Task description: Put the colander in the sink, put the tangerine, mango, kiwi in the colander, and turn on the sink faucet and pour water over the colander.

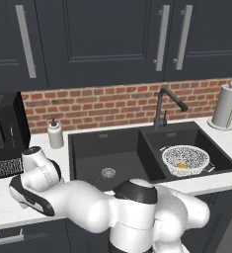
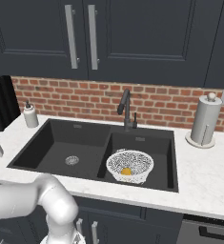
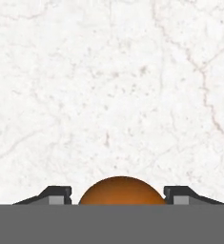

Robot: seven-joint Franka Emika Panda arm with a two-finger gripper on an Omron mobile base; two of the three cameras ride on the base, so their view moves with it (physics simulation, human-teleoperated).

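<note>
I've got the end effector (image 3: 118, 195) down over the white marble worktop (image 3: 113, 86), its two dark tips standing either side of the deep orange tangerine (image 3: 120, 190). The jaws flank the fruit with a sliver of gap on each side, so I'd call them open around it, not yet gripping. Over in the sink (image 1: 112, 148), the colander (image 1: 185, 159) sits in the right-hand basin with a yellow-orange fruit, likely the mango (image 1: 180, 166), already inside. My worry here: the tangerine is round and smooth, so if the tips meet it off-centre, it could squirt out and roll across the worktop. The faucet (image 1: 163, 106) stands untouched behind the basins.
</note>
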